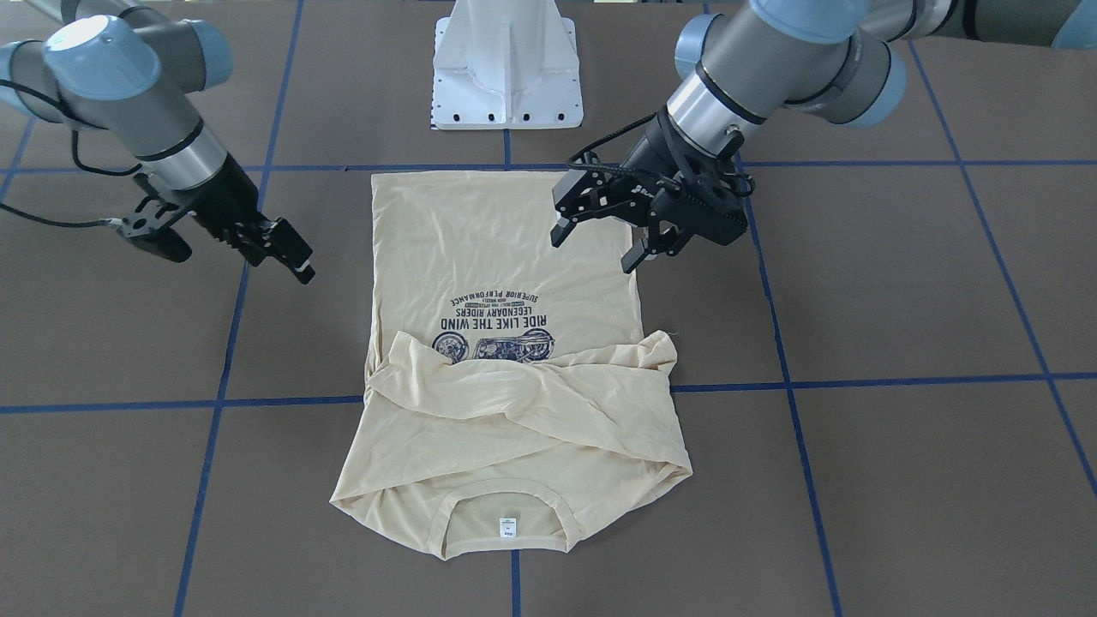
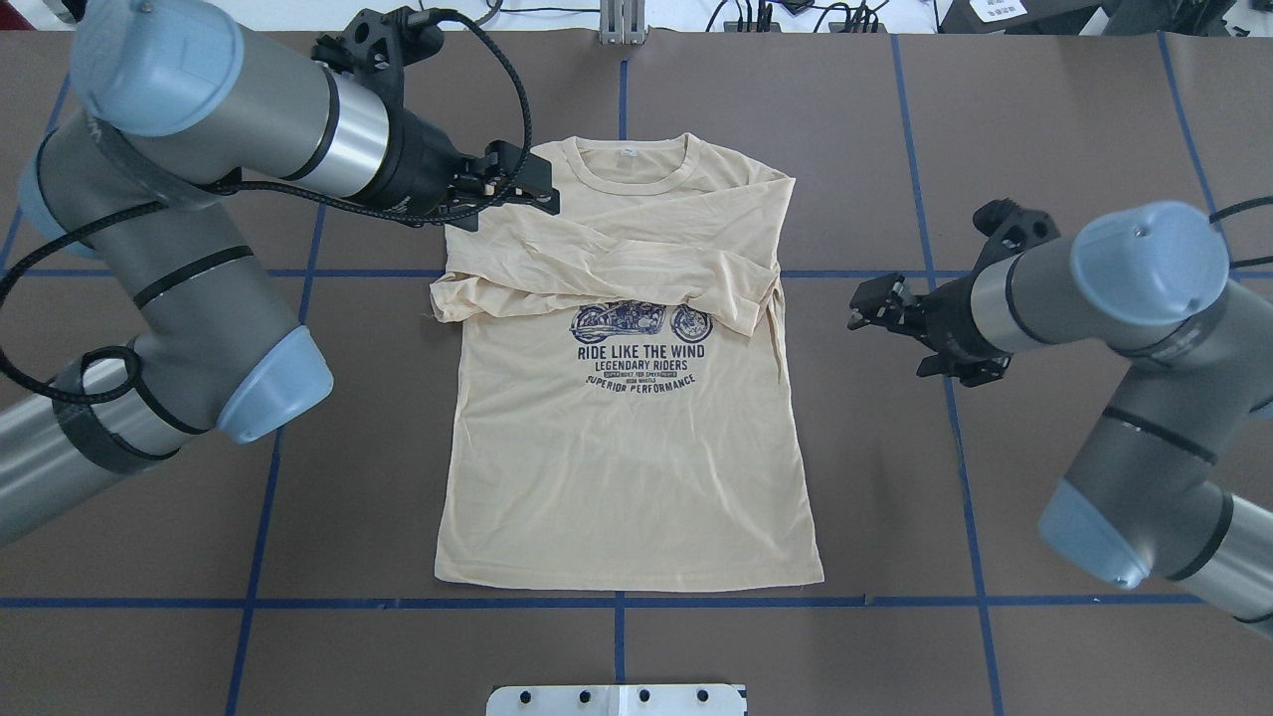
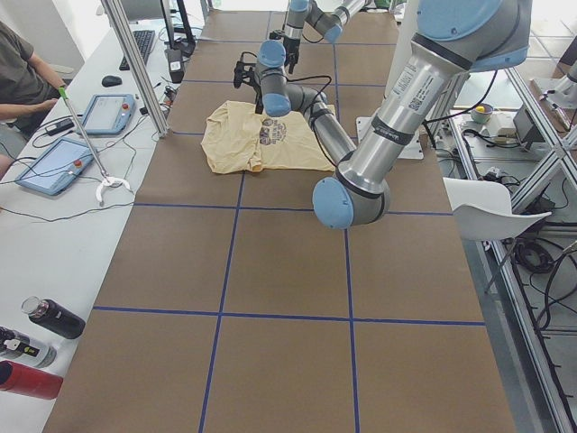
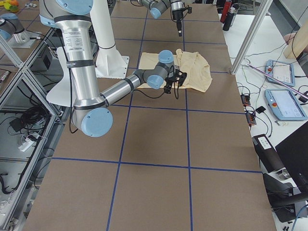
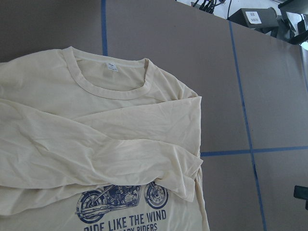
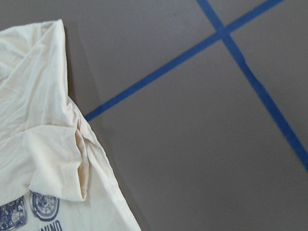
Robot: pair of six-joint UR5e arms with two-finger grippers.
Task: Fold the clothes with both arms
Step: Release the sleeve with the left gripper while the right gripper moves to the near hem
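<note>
With the left end effector (image 1: 596,248) apart and empty and the right end effector (image 1: 291,255) also apart and empty, an uneven lift could spill the crossed sleeves (image 1: 531,403) of the T-shirt (image 1: 463,231).

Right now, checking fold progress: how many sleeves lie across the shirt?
2, crossed over the chest: one sleeve ends at the robot's left, the other sleeve at its right.

Blue tape lines (image 2: 617,602) cross the brown worktop (image 2: 995,119) in a grid. A white pedestal base (image 1: 507,64) stands at the middle of its robot-side edge. Beyond the opposite edge, a pale side bench (image 3: 36,262) carries tablets (image 3: 106,114), a keyboard (image 3: 144,45) and bottles (image 3: 54,317). A person (image 3: 22,77) sits beside it.
</note>
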